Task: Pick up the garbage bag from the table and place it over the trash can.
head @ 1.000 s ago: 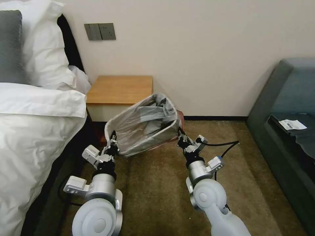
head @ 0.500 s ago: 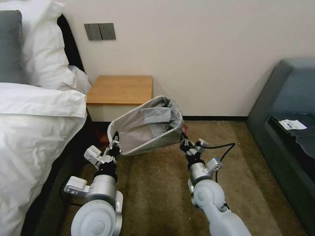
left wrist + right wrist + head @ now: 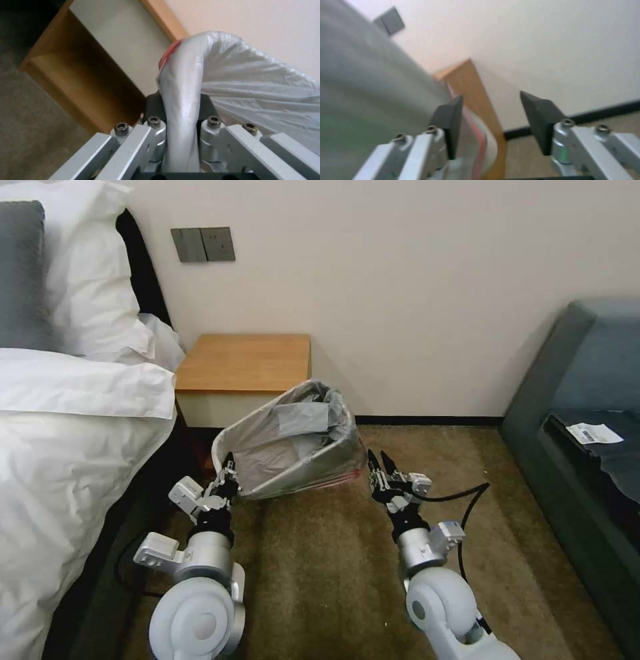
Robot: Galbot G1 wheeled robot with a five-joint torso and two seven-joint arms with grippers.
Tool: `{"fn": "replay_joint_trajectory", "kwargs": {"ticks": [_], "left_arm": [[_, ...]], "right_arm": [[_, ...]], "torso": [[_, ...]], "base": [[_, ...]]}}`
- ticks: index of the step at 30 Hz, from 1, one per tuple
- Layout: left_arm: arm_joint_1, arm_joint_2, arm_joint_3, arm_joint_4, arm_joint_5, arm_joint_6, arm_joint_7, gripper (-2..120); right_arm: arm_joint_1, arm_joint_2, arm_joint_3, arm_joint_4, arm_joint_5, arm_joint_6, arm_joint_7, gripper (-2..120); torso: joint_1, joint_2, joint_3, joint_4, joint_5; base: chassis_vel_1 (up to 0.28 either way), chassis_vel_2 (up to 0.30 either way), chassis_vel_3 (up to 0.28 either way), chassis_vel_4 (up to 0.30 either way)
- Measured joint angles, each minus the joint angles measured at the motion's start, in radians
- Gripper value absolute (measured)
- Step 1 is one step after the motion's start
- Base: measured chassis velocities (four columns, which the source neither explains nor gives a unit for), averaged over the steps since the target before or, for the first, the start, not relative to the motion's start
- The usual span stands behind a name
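The garbage bag (image 3: 293, 423) lines the trash can (image 3: 303, 477), its pink-red edging (image 3: 333, 483) folded down over the outside. The can hangs tilted above the carpet in front of the table (image 3: 243, 361). My left gripper (image 3: 229, 468) is shut on the bag-covered rim (image 3: 181, 95) at the can's near left corner. My right gripper (image 3: 377, 461) stands open just right of the can's near right corner, apart from it. In the right wrist view its fingers (image 3: 448, 120) have nothing between them, and the can's pale greenish side (image 3: 350, 125) lies beside them.
A bed with white bedding (image 3: 67, 433) fills the left. A dark grey sofa (image 3: 580, 407) with a paper slip (image 3: 593, 433) stands on the right. Brown carpet (image 3: 320, 573) lies open between my arms. The wall (image 3: 413, 300) is behind the table.
My right gripper has opened, let go of the can's right corner and drawn back to the right. The can has sunk and shifted left. My left gripper keeps its hold.
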Motion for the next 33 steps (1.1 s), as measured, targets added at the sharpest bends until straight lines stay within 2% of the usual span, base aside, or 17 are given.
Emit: {"fn": "replay_joint_trajectory", "kwargs": {"ticks": [3,6,7,10,11,12,15,16,19,20,22,23,26,28,29,32,33], "left_arm": [[0.002,0.009,0.002,0.013,0.032,0.003,0.006,9],[0.007,0.052,0.02,0.05,0.154,0.001,0.038,9],[0.007,0.052,0.02,0.05,0.154,0.001,0.038,9],[0.017,0.095,0.035,0.084,0.301,-0.022,0.083,9],[0.019,0.106,0.037,0.099,0.363,-0.036,0.098,9],[0.019,0.106,0.037,0.099,0.363,-0.036,0.098,9],[0.021,0.121,0.046,0.128,0.516,-0.067,0.124,9],[0.021,0.121,0.046,0.128,0.516,-0.067,0.124,9],[0.023,0.118,0.057,0.155,0.658,-0.096,0.138,9],[0.023,0.118,0.057,0.155,0.658,-0.096,0.138,9],[0.027,0.111,0.061,0.173,0.722,-0.111,0.14,9],[0.027,0.111,0.061,0.173,0.722,-0.111,0.14,9],[0.03,0.093,0.065,0.196,0.794,-0.131,0.142,9],[0.03,0.087,0.068,0.199,0.809,-0.133,0.142,9],[0.03,0.079,0.072,0.199,0.824,-0.134,0.142,9],[0.029,0.074,0.074,0.199,0.834,-0.134,0.142,9],[0.027,0.07,0.078,0.201,0.843,-0.134,0.144,9]], "right_arm": [[-0.01,-0.001,0.017,0.032,-0.039,0.028,-0.008,61],[-0.009,-0.06,0.061,0.122,-0.129,0.07,-0.103,77],[-0.009,-0.06,0.061,0.122,-0.129,0.07,-0.103,77],[0.009,-0.173,0.077,0.168,-0.242,0.086,-0.208,90],[0.02,-0.226,0.074,0.172,-0.302,0.092,-0.245,88],[0.02,-0.226,0.074,0.172,-0.302,0.092,-0.245,88],[0.061,-0.375,0.037,0.187,-0.367,0.077,-0.325,75],[0.061,-0.375,0.037,0.187,-0.367,0.077,-0.325,75],[0.127,-0.588,-0.016,0.237,-0.356,-0.039,-0.377,59],[0.127,-0.588,-0.016,0.237,-0.356,-0.039,-0.377,59],[0.18,-0.692,-0.041,0.266,-0.316,-0.136,-0.406,49],[0.18,-0.692,-0.041,0.266,-0.316,-0.136,-0.406,49],[0.263,-0.788,-0.09,0.292,-0.228,-0.265,-0.412,34],[0.294,-0.806,-0.113,0.294,-0.198,-0.301,-0.406,30],[0.335,-0.821,-0.156,0.285,-0.167,-0.336,-0.396,23],[0.369,-0.824,-0.199,0.264,-0.151,-0.354,-0.388,18],[0.406,-0.815,-0.254,0.232,-0.149,-0.364,-0.386,10]], "torso": [[0.0,0.0,0.0,0.0,0.0],[0.0,0.0,0.0,0.0,-0.0001],[0.0,0.0,0.0,0.0,-0.0001],[0.0,0.0,0.0,0.0,0.0],[0.0,0.0,0.0,0.0,0.0],[0.0,0.0,0.0,0.0,0.0],[0.0,0.0,0.0,0.0002,0.0003],[0.0,0.0,0.0,0.0002,0.0003],[0.0,0.0,0.0,0.0,0.0001],[0.0,0.0,0.0,0.0,0.0001],[0.0,0.0,0.0,0.0001,-0.0001],[0.0,0.0,0.0,0.0001,-0.0001],[0.0,0.0,0.0,0.0,0.0],[0.0,0.0,0.0,0.0001,-0.0001],[0.0,0.0,0.0,0.0002,0.0],[0.0,0.0,0.0,0.0001,-0.0001],[0.0,0.0,0.0,0.0,-0.0001]], "base": [[0.0,0.0,0.0,0.0],[0.0,0.0,0.0,0.0],[0.0,0.0,0.0,0.0],[0.0,0.0,0.0,0.0],[0.0,0.0,0.0,0.0],[0.0,0.0,0.0,0.0],[0.0,0.0,0.0,0.0],[0.0,0.0,0.0,0.0],[0.0,0.0,0.0,0.0],[0.0,0.0,0.0,0.0],[0.0,0.0,0.0,0.0],[0.0,0.0,0.0,0.0],[0.0,0.0,0.0,0.0],[0.0,0.0,0.0,0.0],[0.0,0.0,0.0,0.0],[0.0,0.0,0.0,0.0],[0.0,0.0,0.0,0.0]]}}
